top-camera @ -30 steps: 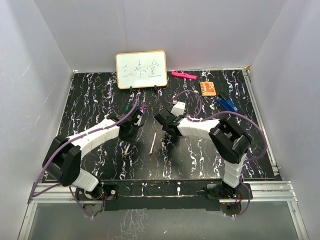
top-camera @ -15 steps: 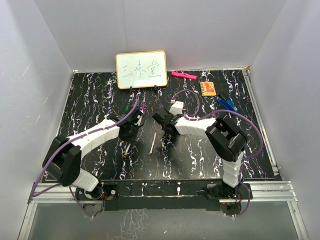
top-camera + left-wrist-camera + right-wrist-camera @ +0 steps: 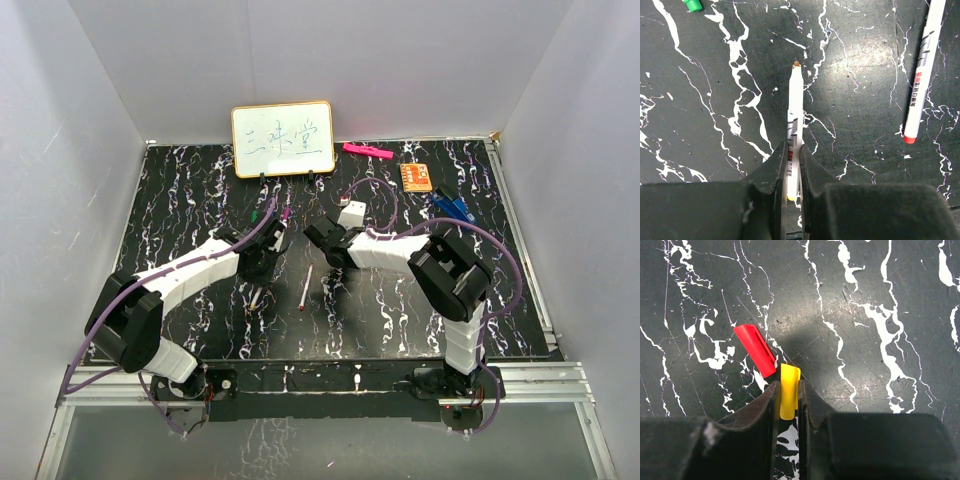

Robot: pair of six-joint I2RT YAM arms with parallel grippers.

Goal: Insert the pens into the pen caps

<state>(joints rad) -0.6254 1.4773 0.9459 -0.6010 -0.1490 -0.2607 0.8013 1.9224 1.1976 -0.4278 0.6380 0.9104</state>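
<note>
In the left wrist view my left gripper point(image 3: 792, 148) is shut on a white pen point(image 3: 795, 100) with a yellow rear end, its tip pointing away over the table. A second pen point(image 3: 921, 75) with a red end lies loose to the right, also seen in the top view as the pen point(image 3: 305, 286) between the arms. A green pen cap point(image 3: 692, 4) sits at the upper left. My right gripper point(image 3: 788, 387) is low on the table, its jaws closed against a yellow pen cap point(image 3: 788, 374). A red pen cap point(image 3: 755, 350) lies just left of the yellow one, touching or nearly touching it.
A small whiteboard point(image 3: 283, 139) stands at the back. A flat pink bar point(image 3: 367, 151), an orange card point(image 3: 417, 177) and a blue clip-like object point(image 3: 453, 207) lie at the back right. White walls enclose the black marbled table point(image 3: 400, 300).
The right gripper has shifted slightly left and back, and its jaws have come together on the yellow cap. The left arm and its pen have not moved.
</note>
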